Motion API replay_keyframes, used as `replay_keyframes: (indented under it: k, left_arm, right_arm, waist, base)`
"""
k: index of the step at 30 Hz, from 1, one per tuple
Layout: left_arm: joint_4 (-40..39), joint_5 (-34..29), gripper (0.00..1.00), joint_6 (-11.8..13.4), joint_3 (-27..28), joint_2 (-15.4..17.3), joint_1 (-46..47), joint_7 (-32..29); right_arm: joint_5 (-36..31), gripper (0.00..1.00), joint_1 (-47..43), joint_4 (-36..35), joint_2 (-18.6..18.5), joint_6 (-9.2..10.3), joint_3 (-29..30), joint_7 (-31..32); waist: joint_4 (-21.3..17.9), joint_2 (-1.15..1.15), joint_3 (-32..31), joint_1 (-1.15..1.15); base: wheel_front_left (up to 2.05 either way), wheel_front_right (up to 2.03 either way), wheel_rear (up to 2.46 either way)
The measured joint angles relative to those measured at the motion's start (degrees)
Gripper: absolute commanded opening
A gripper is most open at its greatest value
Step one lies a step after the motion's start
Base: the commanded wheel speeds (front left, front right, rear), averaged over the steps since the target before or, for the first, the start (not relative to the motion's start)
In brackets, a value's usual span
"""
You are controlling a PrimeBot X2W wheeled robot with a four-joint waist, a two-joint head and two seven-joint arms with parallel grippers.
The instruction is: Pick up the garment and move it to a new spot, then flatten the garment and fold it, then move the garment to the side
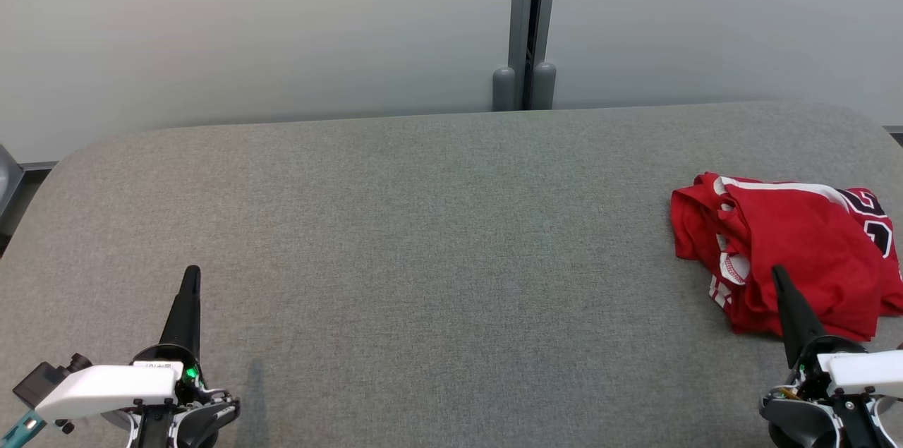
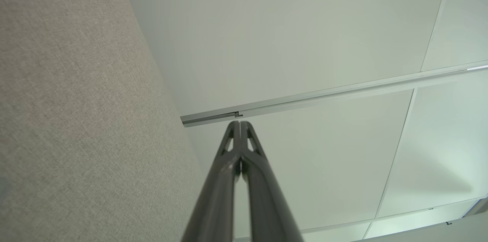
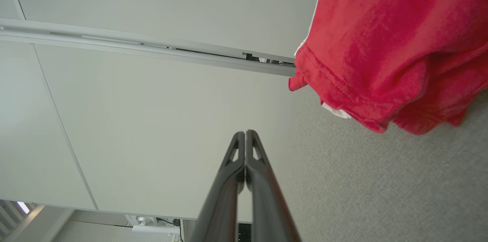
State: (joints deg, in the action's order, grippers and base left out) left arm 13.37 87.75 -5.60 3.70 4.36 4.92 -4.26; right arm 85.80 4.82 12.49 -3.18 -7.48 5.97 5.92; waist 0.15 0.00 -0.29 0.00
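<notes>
The right gripper (image 1: 779, 271), fingers pressed together, sits at the lower right of the head view. Its tip overlaps the near edge of the crumpled red garment (image 1: 797, 236), which lies at the frame's right edge on the grey table (image 1: 423, 222). In the right wrist view the cloth sits upper right of the tips, seemingly clear of them. The heap's long axis runs across the frame. The left gripper (image 1: 192, 270), likewise closed, is lower left, well apart, so the right arm is nearer.

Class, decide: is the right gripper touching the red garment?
Apart. The right wrist view shows a clear gap between the right gripper and the red garment; the head view merely overlaps them.
</notes>
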Motion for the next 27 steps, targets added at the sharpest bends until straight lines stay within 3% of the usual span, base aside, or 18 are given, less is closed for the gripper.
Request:
replay_keyframes:
  k: [27]
  left_arm:
    - [0.7,5.0,0.0,-1.9,2.5,-1.3,0.9,-2.0]
  right_arm:
    - [6.5,0.0,1.2,1.6,0.4,-0.01,0.6,0.6]
  waist:
    - [-0.2,0.0,0.5,0.0]
  base:
    - [0.0,0.0,0.0]
